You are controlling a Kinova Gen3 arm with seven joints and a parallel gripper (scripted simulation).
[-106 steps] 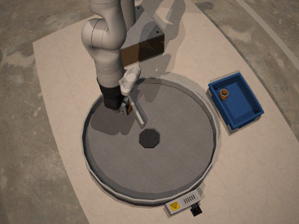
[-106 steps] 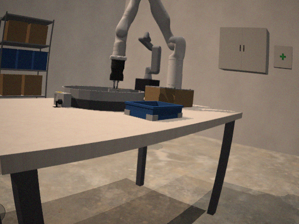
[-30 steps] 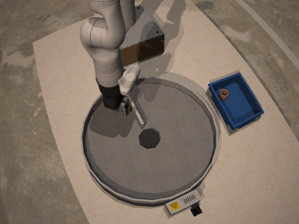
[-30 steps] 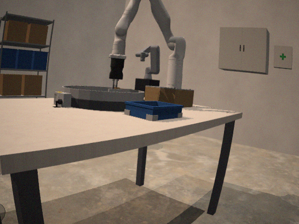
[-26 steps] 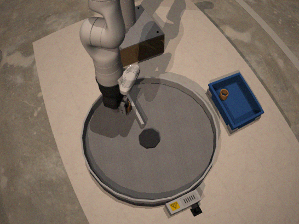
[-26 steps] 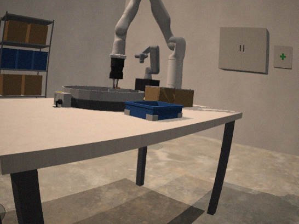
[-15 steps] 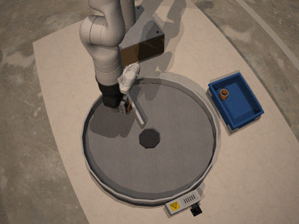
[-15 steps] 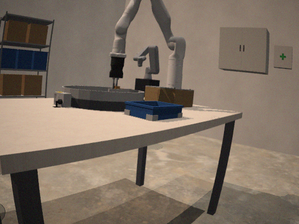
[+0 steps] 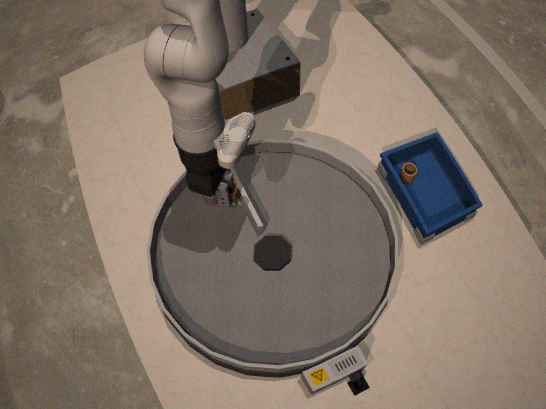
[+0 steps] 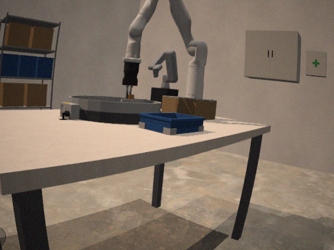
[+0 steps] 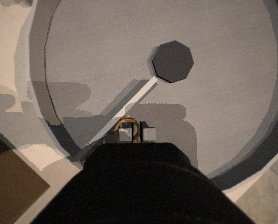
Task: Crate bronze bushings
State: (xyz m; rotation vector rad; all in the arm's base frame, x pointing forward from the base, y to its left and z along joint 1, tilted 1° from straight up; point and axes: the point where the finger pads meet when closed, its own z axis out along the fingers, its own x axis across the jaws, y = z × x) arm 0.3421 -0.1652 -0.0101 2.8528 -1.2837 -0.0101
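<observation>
My gripper (image 9: 230,196) (image 10: 129,96) (image 11: 136,129) is shut on a bronze bushing (image 9: 235,191) (image 10: 131,96) (image 11: 119,127). It pinches the ring's wall, with one finger inside the ring and one outside. The bushing is held above the turning table (image 9: 325,296) (image 10: 116,107) (image 11: 110,35), near its edge on the arm's side. Another bronze bushing (image 9: 407,177) stands upright in the blue crate (image 9: 435,203) (image 10: 156,124), near the wall facing the turning table. No steel bushing shows; the arm hides part of the turning table.
A pale bar (image 9: 252,208) (image 11: 136,100) reaches inward over the turning table beside the gripper, towards the dark hub (image 9: 273,252) (image 11: 173,61). A raised rim surrounds the turning table, between the gripper and the crate. A grey sensor box (image 9: 335,369) (image 10: 70,110) sits outside the rim.
</observation>
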